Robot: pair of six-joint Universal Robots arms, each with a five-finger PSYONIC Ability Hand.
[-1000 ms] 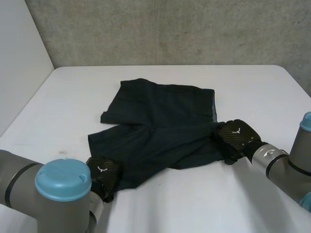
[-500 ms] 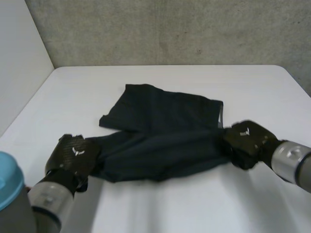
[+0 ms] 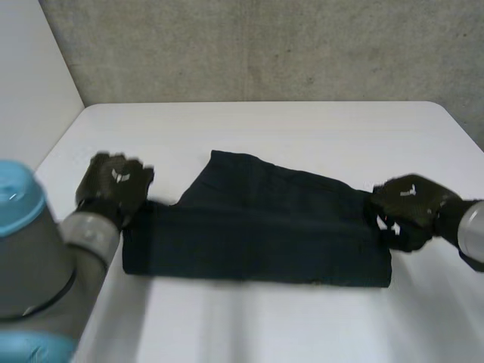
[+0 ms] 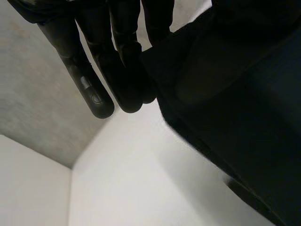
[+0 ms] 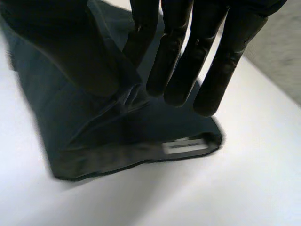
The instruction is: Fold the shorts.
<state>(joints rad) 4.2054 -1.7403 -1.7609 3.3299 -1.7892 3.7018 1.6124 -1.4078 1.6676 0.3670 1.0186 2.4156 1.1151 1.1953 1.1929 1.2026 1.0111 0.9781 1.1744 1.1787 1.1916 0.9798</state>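
Two hands are on the shorts [image 3: 257,227], one at each end. The dark shorts are held up over mid-counter [image 3: 302,128] as a long band running 9 to 3 o'clock. The straight long edge is on the 6 o'clock side and a slanted upper layer reaches toward 12.

L hand [image 3: 113,185] sits at the band's 9 o'clock end, approx. at the corner on the 12 o'clock side. In the left wrist view its fingers [image 4: 122,56] are straight, and the cloth edge [image 4: 244,117] comes up against them and looks pinched there. The fabric just beside them is raised off the counter.

R hand [image 3: 408,204] is at the 3 o'clock end, on the short edge. In the right wrist view its fingers [image 5: 178,56] are straight and spread over the cloth [image 5: 117,136]. The fabric puckers up between the thumb and the nearest finger, i.e. nipped. A pale label [image 5: 181,146] shows at the hem past the fingertips.

A grey wall [image 3: 265,45] stands beyond the counter at 12 o'clock.
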